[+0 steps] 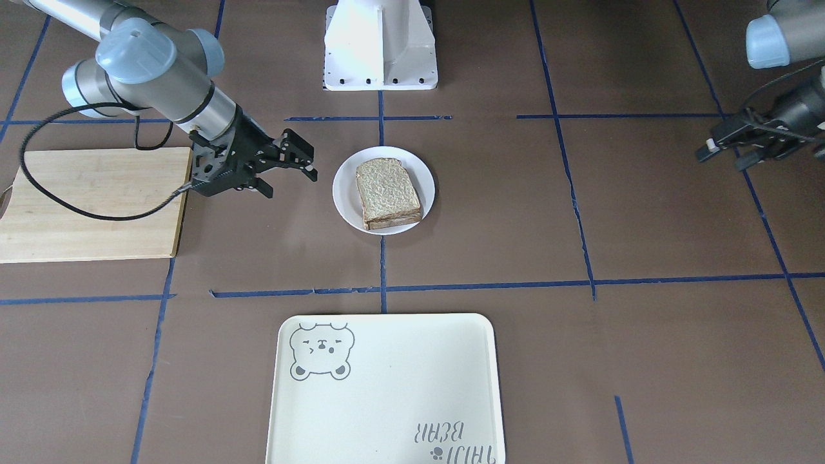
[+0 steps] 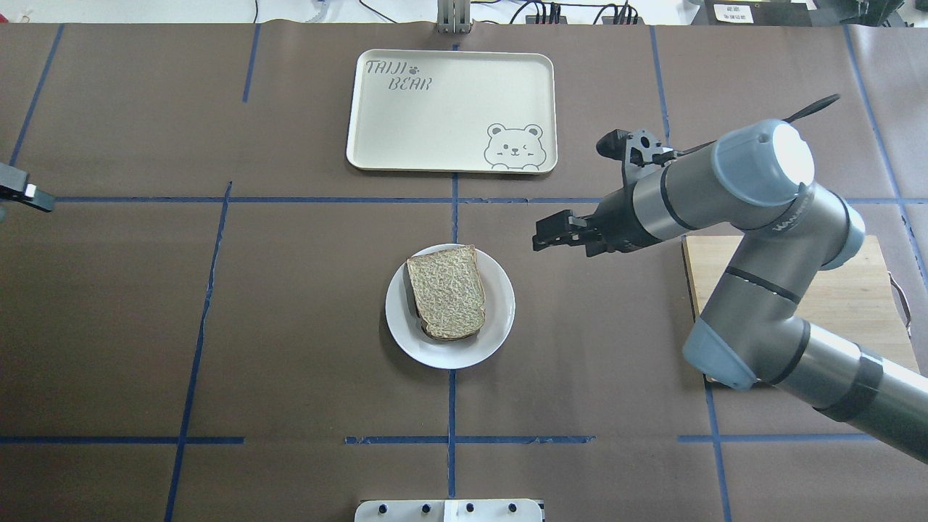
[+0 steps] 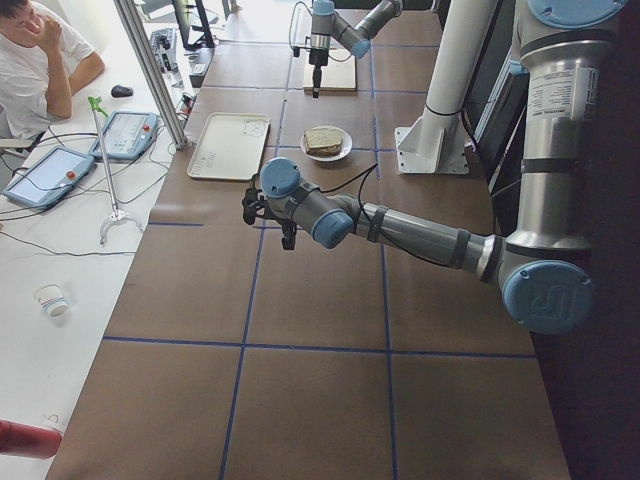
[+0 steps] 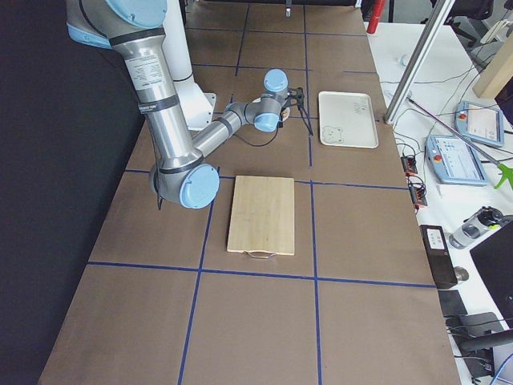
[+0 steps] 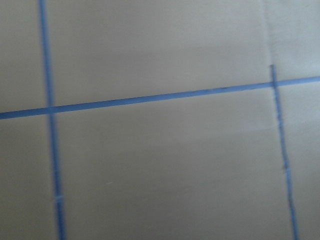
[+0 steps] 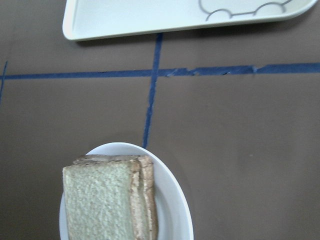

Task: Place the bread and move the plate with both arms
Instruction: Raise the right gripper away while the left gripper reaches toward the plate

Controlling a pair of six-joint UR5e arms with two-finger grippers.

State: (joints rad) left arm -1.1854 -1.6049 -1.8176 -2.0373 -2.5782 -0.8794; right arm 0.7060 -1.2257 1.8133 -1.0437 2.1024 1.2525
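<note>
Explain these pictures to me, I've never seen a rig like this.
Two robot arms work at a table covered in brown paper with blue tape lines. Two pictures look down on it, one from across the table and one from behind the robot; two look along it from its ends; two come from cameras on the wrists. In the middle two stacked slices of bread lie on a small white plate. A cream tray with a bear drawing sits farther from the robot, and a wooden board lies on its right. The right hand hovers open beside the plate, holding nothing. The left hand is far off to the other side.
</note>
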